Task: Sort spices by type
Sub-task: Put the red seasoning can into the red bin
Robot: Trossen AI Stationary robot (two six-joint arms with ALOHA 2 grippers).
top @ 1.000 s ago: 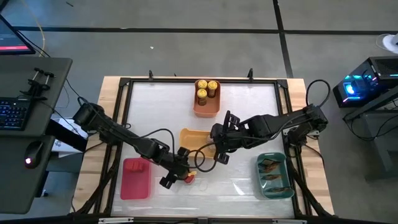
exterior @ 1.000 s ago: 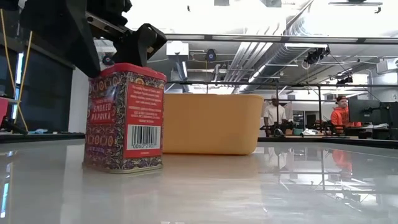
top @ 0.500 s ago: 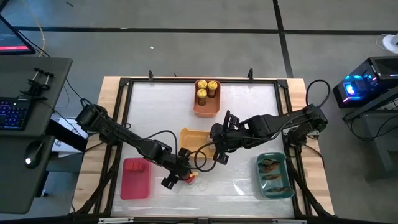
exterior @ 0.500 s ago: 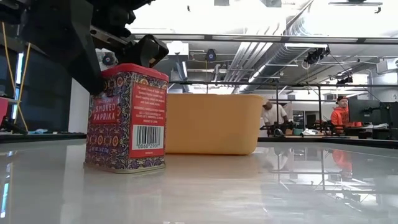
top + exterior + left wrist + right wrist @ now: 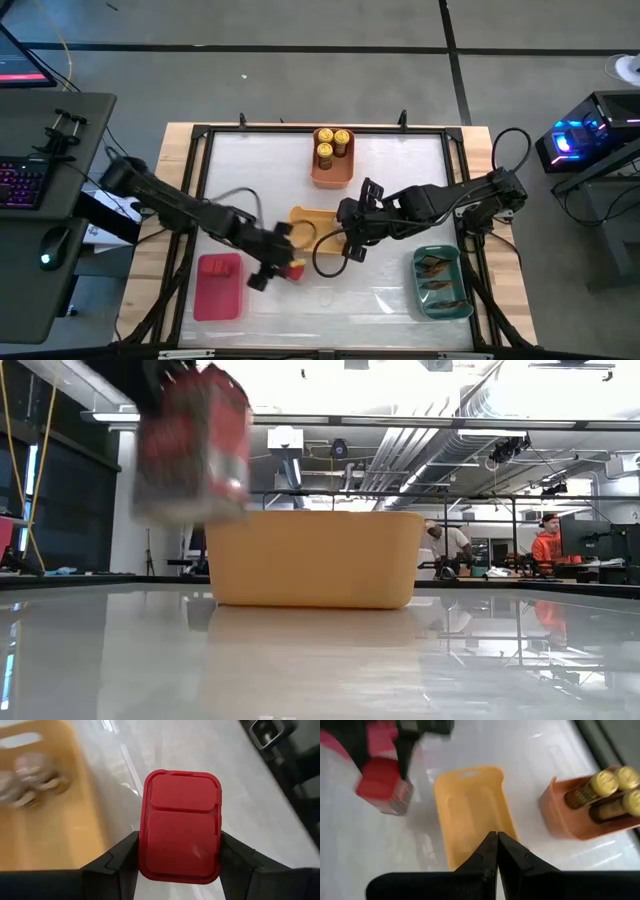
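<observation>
Light: you get bright overhead ceiling glare.
Table (image 5: 400, 660): glossy reflections.
Blur: tin (image 5: 192, 445) smeared; left arm (image 5: 200, 215) too.

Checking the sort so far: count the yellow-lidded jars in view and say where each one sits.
3, all standing in the orange bin at the table's far edge: yellow-lidded jar and a second jar at the back, a third jar in front. Others could be hidden.

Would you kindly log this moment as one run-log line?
left gripper: shut on red tin, lifted off table | right gripper: shut, empty, above yellow bin | red bin: nearby
</observation>
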